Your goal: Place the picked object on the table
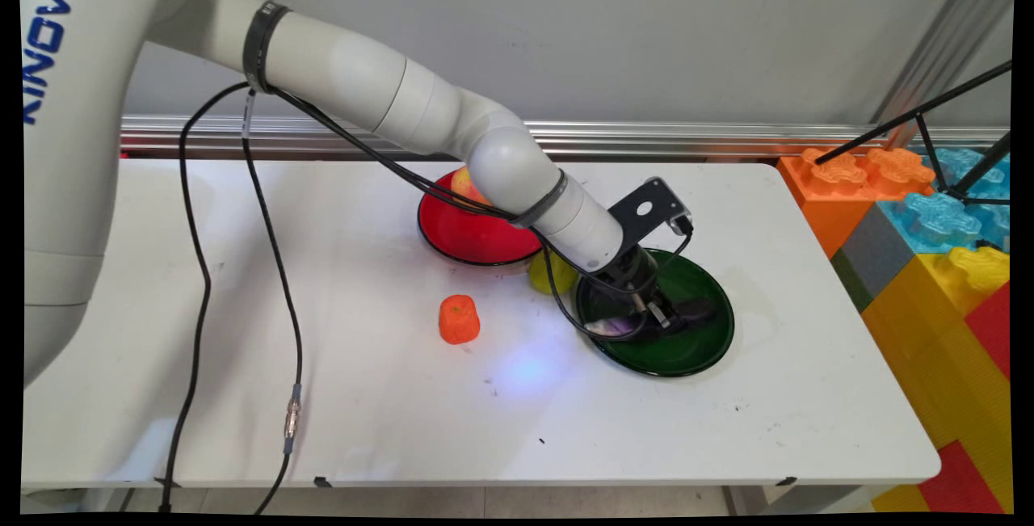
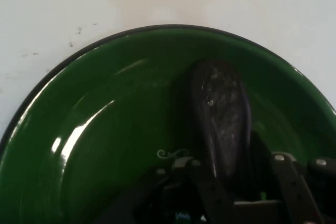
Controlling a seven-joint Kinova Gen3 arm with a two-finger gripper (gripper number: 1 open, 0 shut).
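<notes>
Now, nearest to you on the white table (image 1: 404, 413), a black cable (image 1: 292, 417) with a metal connector hangs down over the near left part. A little further in, you see a small orange object (image 1: 459, 319), looking like a toy fruit, standing alone on the bare table surface, apart from the plates. To the right of it lies the green plate (image 1: 695, 352), and your gripper (image 1: 658, 317) is down inside this plate. Between the fingers there is a dark purple, elongated object (image 2: 220, 108), perhaps a toy eggplant; in the hand view it runs from the fingers up toward the upper rim of the green plate (image 2: 105, 129), and it seems to rest on the plate bottom. The fingers stand on both sides of it and look closed on it, though the contact itself is dark and hard to see. Just behind the left edge of the green plate you find a yellow object (image 1: 549, 274), partly hidden by the wrist, lying between the two plates. Behind that is the red plate (image 1: 468, 235), and on its far side a yellowish-red fruit-like object (image 1: 464, 183) shows beside the arm's elbow. At the far right, beside the table edge, you see big building blocks (image 1: 921, 227) in orange, blue, grey, yellow and red, with black tripod legs (image 1: 929, 126) above them. Along the wall a metal rail (image 1: 727, 138) runs behind the table.
</notes>
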